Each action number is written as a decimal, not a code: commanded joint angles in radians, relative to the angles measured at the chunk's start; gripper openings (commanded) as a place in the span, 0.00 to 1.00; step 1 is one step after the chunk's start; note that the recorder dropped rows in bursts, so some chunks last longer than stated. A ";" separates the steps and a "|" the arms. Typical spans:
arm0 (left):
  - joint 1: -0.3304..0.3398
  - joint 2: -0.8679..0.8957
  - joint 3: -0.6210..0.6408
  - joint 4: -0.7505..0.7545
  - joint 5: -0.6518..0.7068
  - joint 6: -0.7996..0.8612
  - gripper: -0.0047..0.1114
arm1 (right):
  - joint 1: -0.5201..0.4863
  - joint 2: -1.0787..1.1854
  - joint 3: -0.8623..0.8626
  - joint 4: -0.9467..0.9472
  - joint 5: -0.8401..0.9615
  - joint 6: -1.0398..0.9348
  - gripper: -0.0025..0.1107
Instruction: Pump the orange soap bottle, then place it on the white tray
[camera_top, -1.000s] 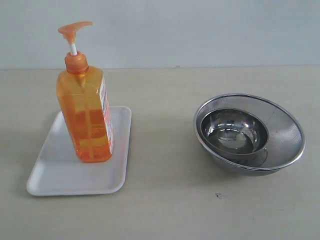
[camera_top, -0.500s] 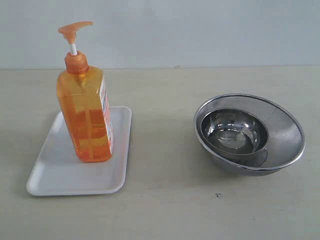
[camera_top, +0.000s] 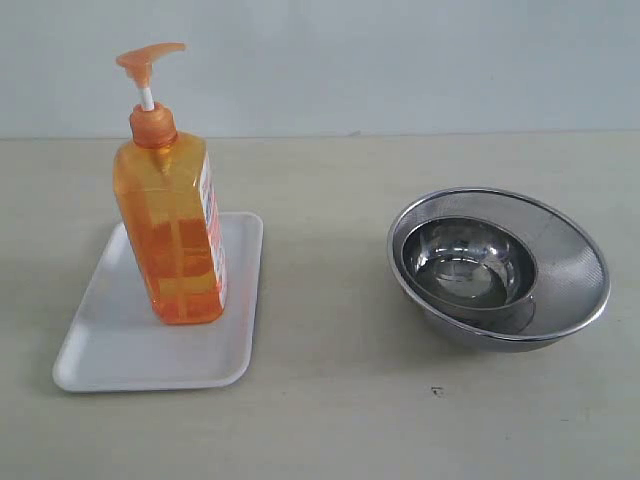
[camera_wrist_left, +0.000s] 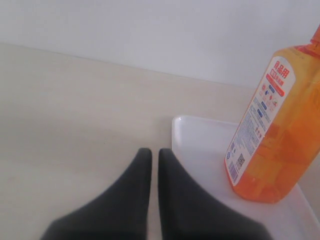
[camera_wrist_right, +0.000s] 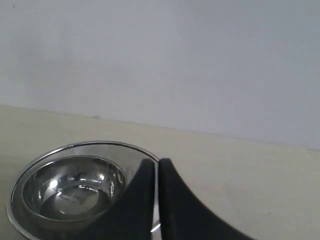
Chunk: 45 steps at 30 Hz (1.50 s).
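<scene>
The orange soap bottle (camera_top: 172, 230) stands upright on the white tray (camera_top: 110, 350) at the left of the table, its pump head (camera_top: 148, 57) raised on the white stem. In the left wrist view the orange soap bottle (camera_wrist_left: 280, 135) rests on the white tray (camera_wrist_left: 200, 145), off to one side of my left gripper (camera_wrist_left: 151, 152), which is shut and holds nothing. My right gripper (camera_wrist_right: 156, 164) is shut and empty, with the steel bowls just beyond its tips. Neither gripper shows in the exterior view.
Two nested round steel bowls (camera_top: 560, 250) sit at the right of the table; the steel bowls (camera_wrist_right: 75, 185) fill one side of the right wrist view. A pale wall runs behind the table. A small dark speck (camera_top: 436, 391) lies near the front.
</scene>
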 joint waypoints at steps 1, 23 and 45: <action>-0.005 -0.003 0.003 -0.001 0.002 0.001 0.08 | -0.006 -0.002 0.005 -0.008 -0.012 0.016 0.02; -0.005 -0.003 0.003 -0.001 0.002 0.001 0.08 | -0.006 -0.002 0.005 -0.787 -0.020 0.841 0.02; -0.005 -0.003 0.003 -0.001 0.002 0.001 0.08 | -0.006 -0.002 0.005 -0.791 0.059 0.857 0.02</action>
